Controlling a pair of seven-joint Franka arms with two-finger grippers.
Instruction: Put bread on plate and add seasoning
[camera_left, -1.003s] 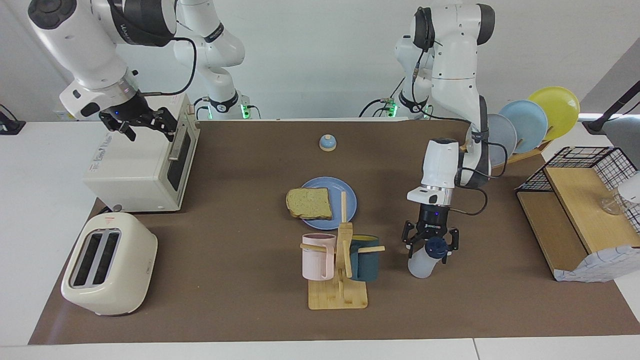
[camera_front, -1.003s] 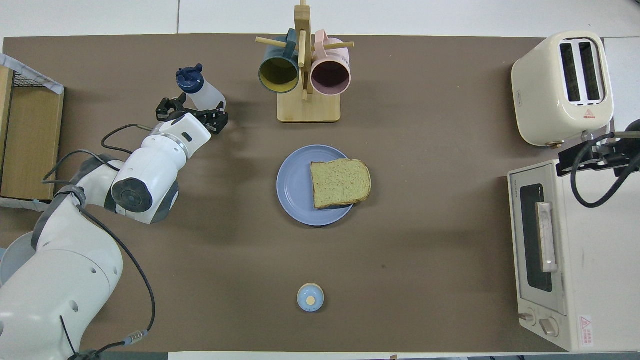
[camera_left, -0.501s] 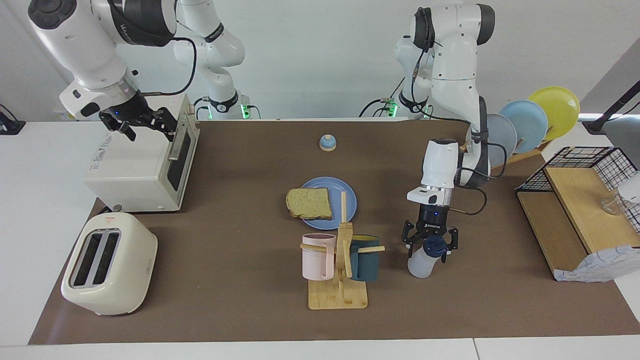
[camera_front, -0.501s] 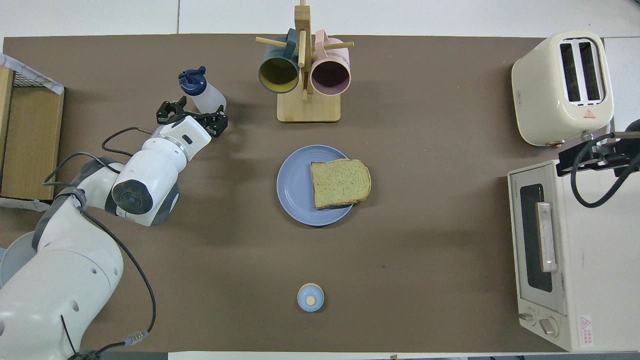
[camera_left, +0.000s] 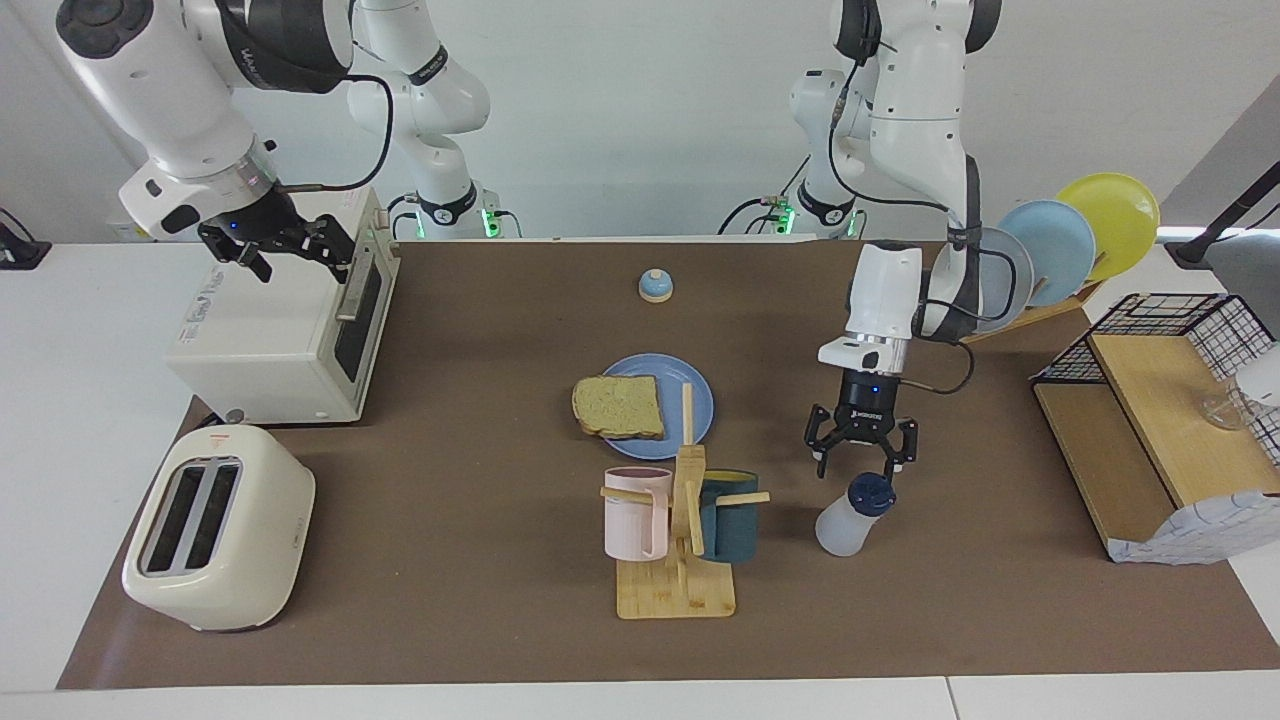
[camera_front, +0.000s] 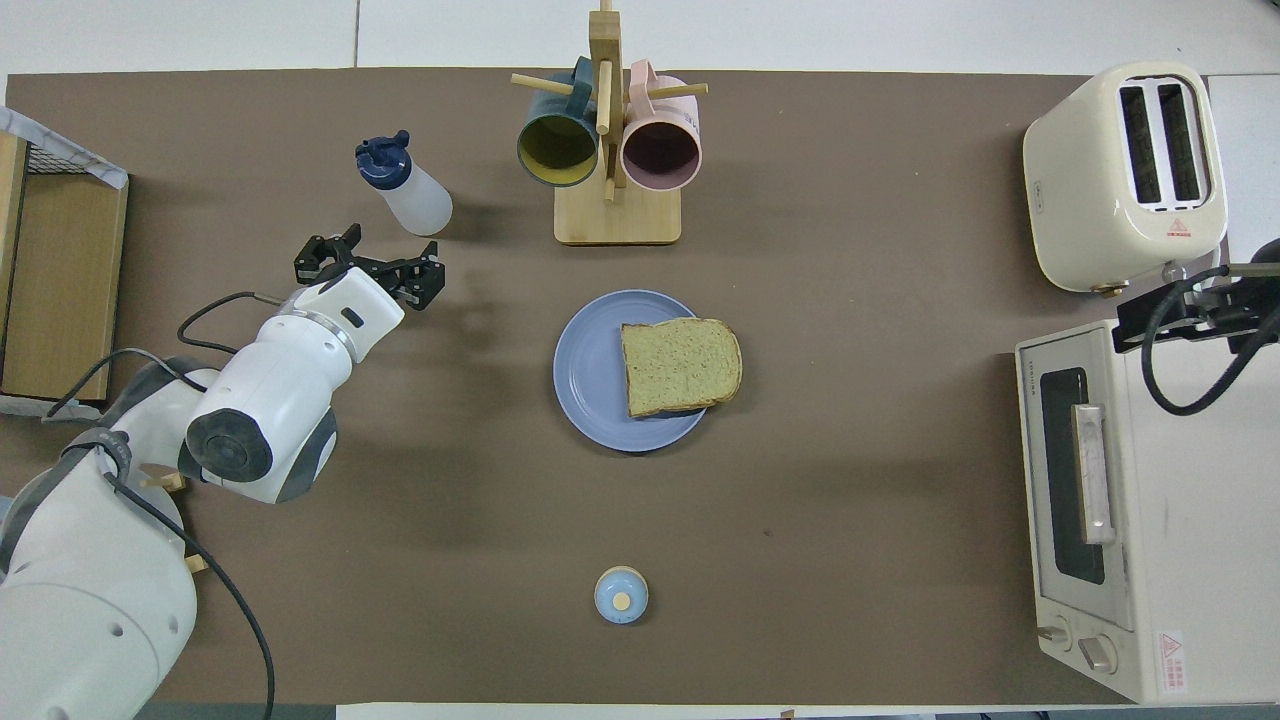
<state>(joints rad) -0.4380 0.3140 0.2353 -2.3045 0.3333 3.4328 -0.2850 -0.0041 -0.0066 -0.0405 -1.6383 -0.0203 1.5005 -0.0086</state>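
Observation:
The bread (camera_left: 620, 405) (camera_front: 680, 367), a square slice of toast, lies on the blue plate (camera_left: 698, 392) (camera_front: 588, 372) at mid-table, overhanging its rim toward the right arm's end. The seasoning (camera_left: 848, 520) (camera_front: 408, 192), a translucent white bottle with a navy cap, stands on the mat beside the mug rack, toward the left arm's end. My left gripper (camera_left: 862, 462) (camera_front: 369, 268) hangs open just beside the bottle, clear of its cap, holding nothing. My right gripper (camera_left: 293, 255) (camera_front: 1185, 305) waits open and empty over the toaster oven.
A wooden mug rack (camera_left: 680, 570) (camera_front: 616, 212) holds a pink and a teal mug. A cream toaster (camera_left: 215, 525) and a toaster oven (camera_left: 280, 330) stand at the right arm's end. A small bell (camera_left: 655, 286), a plate rack (camera_left: 1060, 245) and a wire-and-wood shelf (camera_left: 1150, 430) are also here.
My left gripper has risen off the seasoning bottle and drawn back toward the robots, leaving the bottle standing on the mat. The right arm has not moved.

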